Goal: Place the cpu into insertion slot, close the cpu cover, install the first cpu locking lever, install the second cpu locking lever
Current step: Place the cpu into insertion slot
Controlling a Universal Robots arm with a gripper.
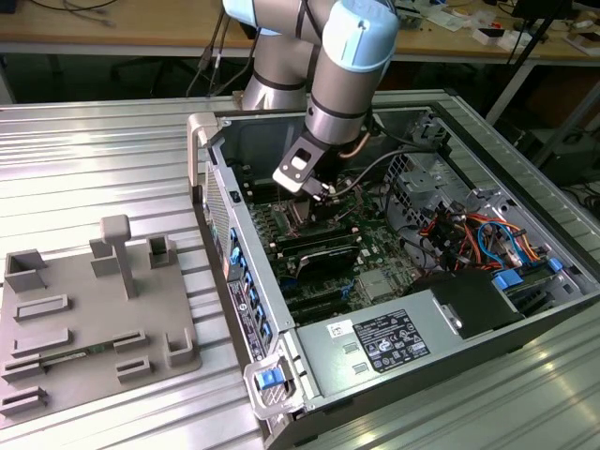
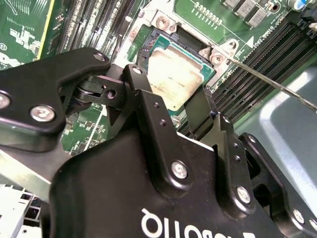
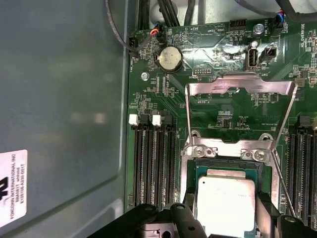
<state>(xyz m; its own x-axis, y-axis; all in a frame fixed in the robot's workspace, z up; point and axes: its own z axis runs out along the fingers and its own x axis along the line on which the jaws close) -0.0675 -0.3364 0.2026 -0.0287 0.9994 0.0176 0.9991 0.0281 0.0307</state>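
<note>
The cpu [image 3: 227, 201], a square chip with a dull silver top, lies flat inside the insertion slot [image 3: 224, 162], a dark socket on the green board; the second wrist view also has the cpu [image 2: 174, 74]. My gripper [image 3: 227, 210] straddles the chip, one black finger against each of two opposite edges, shut on it. The cpu cover [image 3: 237, 85], a thin silvery frame, stands swung open away from the socket. A thin wire locking lever [image 3: 282, 191] sticks up unlatched beside the slot. In the exterior view my gripper [image 1: 317, 199] reaches down into the open computer case.
Long black memory slots [image 3: 153, 163] flank the socket, and a coin battery [image 3: 168, 58] sits farther off. The grey case wall [image 3: 59, 99] is close by. Cables [image 1: 469, 234] and a power supply [image 1: 394, 342] crowd the case; a grey fixture tray [image 1: 84, 309] lies at the exterior view's left.
</note>
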